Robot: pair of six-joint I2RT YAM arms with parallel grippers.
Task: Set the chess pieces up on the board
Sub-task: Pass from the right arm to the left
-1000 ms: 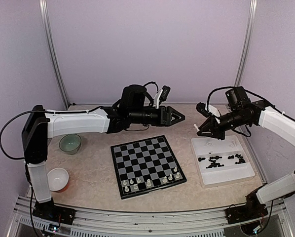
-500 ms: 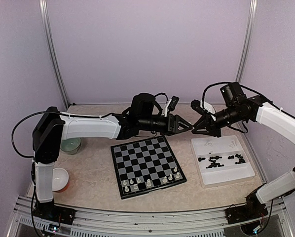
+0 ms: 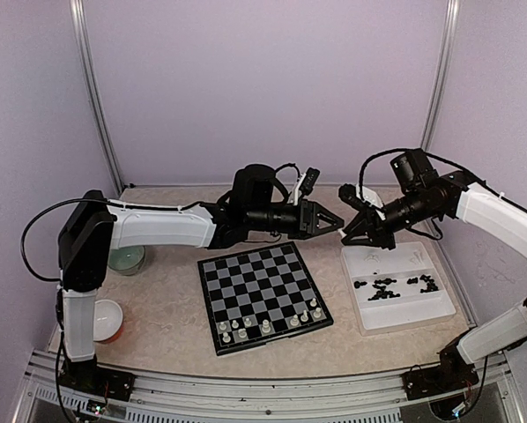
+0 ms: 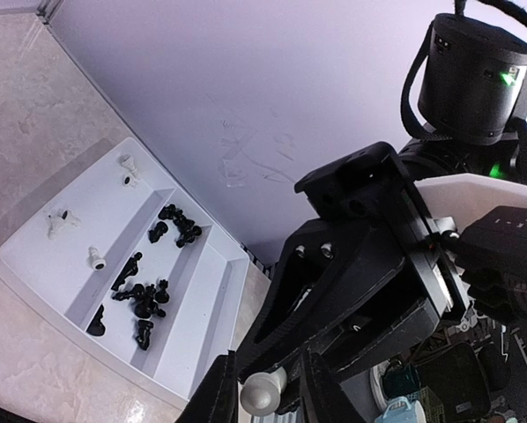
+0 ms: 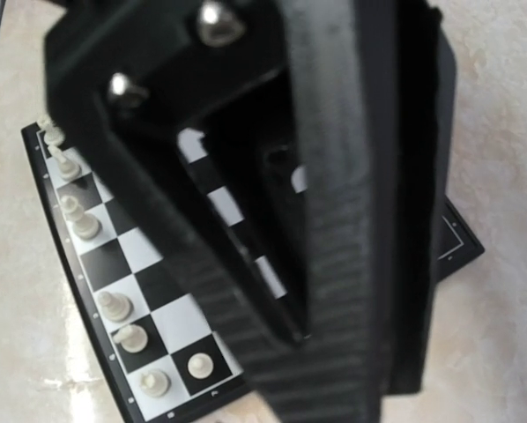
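Evidently a handover is taking place: my right gripper and my left gripper are meeting tip to tip at the centre of the overhead view, above the gap between the board and the white tray. My right jaws are apparently pinching a cream piece. My left fingers are standing apart either side of it, not yet clamping. I judge the transfer is serving reach, since the cream row is lining the board's lower edge.
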